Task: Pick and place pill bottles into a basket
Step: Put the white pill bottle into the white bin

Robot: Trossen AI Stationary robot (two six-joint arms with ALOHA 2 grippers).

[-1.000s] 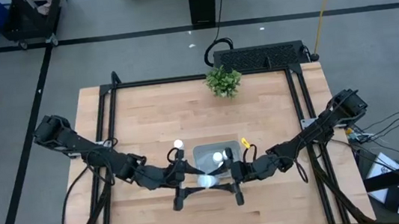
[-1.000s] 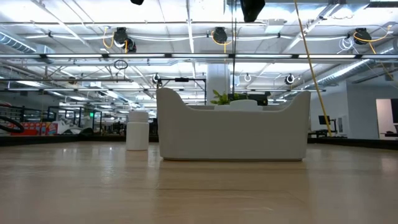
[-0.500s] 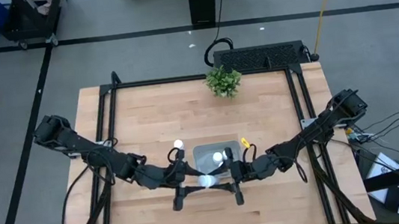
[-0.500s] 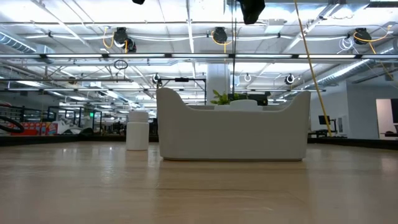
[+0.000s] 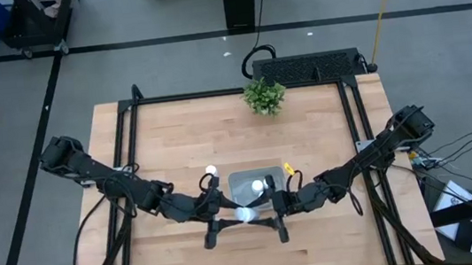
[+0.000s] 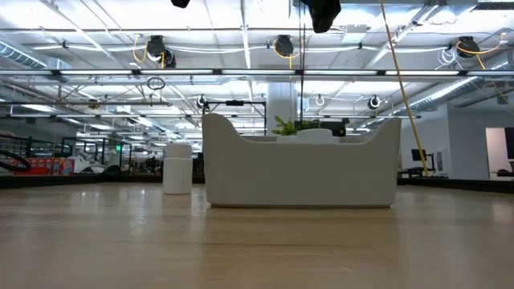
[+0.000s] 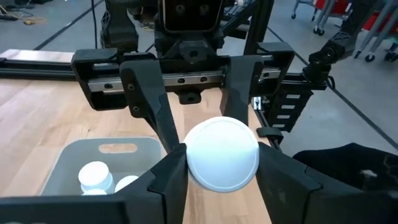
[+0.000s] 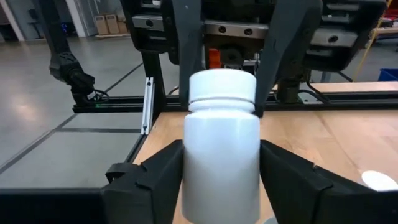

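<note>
A white pill bottle is held level in the air between my two grippers, just beyond the near rim of the pale basket. My left gripper comes from the table's left and my right gripper from the right; both are shut on this bottle. The basket stands on the table with white bottles inside; they also show in the left wrist view. Another bottle stands upright on the table left of the basket, and shows in the low view. My left gripper has the bottle's capped end pinched between its two fingers. The fingers come level from the table's left, along the bottle. The cap's flat top faces my left wrist camera. My right gripper pinches the bottle's body between its two fingers, at the end away from the cap. The fingers come level from the table's right, along the bottle. The bottle lies level, clear of the table.
A small green plant stands at the table's far edge. The black frame rails run along the table's left and right sides. Bare wood lies between the basket and the plant.
</note>
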